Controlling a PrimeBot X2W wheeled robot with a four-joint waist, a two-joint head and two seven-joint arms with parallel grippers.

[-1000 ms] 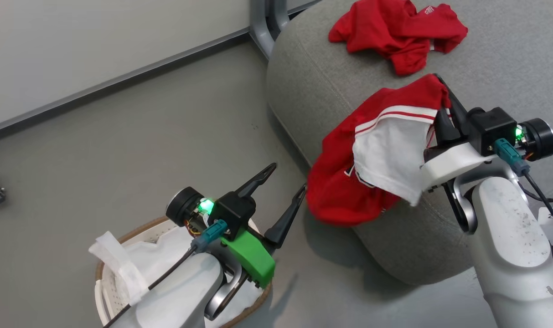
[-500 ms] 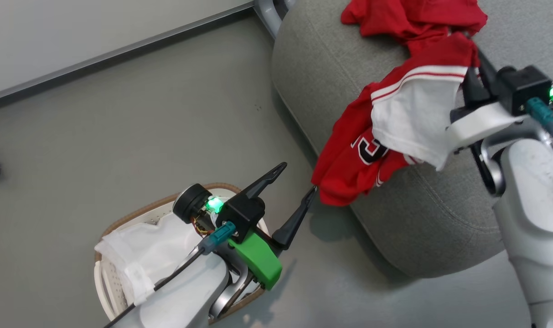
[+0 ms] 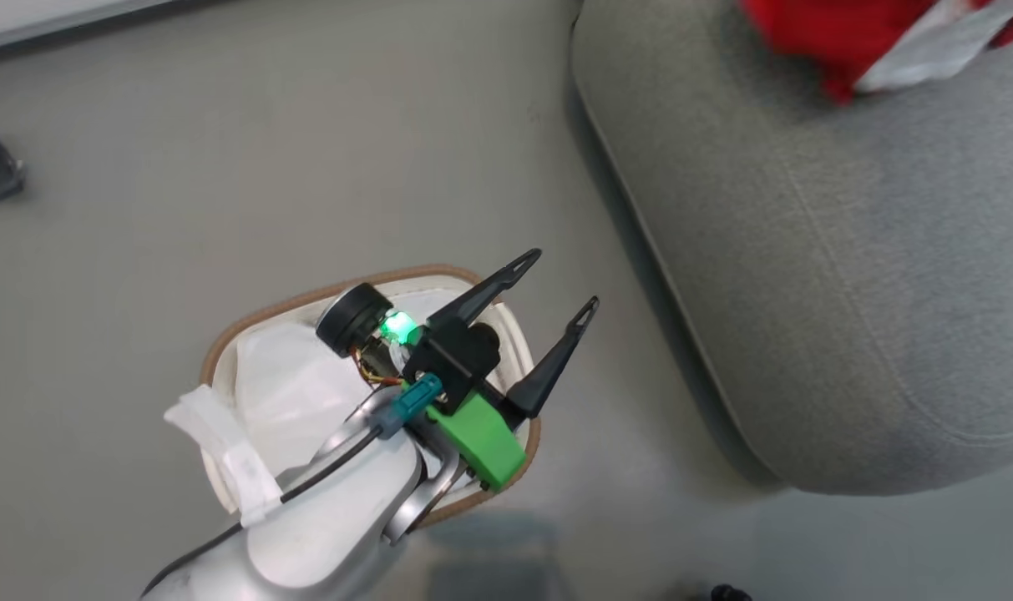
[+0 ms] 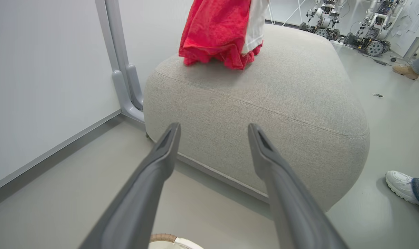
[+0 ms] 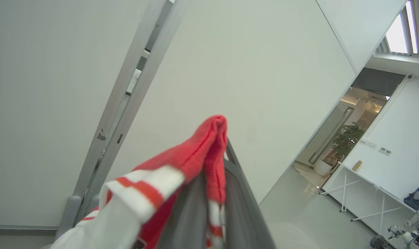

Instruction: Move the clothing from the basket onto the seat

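- The clothing [image 5: 199,152] is pinched in the right jaws. Both dark fingers [image 5: 242,207] are pressed together on a fold of red cloth with a white stripe, and the rest falls away below them.
- In the left wrist view the red clothing [image 4: 216,31] hangs down from above. Its long axis is roughly upright, and its lower folds are bunched on the far end of the seat [image 4: 264,86]. I cannot tell whether all of that heap is the held piece or whether some of it is a separate piece lying there.
- The relation that matters is that the cloth lies straight below the right jaws with the seat under it. Letting go looks like all the next move needs, though easing the arm lower first would help keep the cloth from sliding off the rounded edge.
- In the head view the clothing [image 3: 815,33] sits at the top right corner, over the seat [image 3: 807,250].
- The right arm is by far the nearer one. The left jaws hang over the basket [image 3: 306,292], well apart from the clothing, with bare floor [image 3: 222,167] between.
- The left jaws are spread wide and hold nothing. Their fingers [image 3: 556,359] point across the floor toward the seat's side.
- Inside the basket only a white sheet [image 3: 281,392] shows. The left arm [image 3: 331,534] covers part of the inside, so I cannot tell whether any red cloth is left there.
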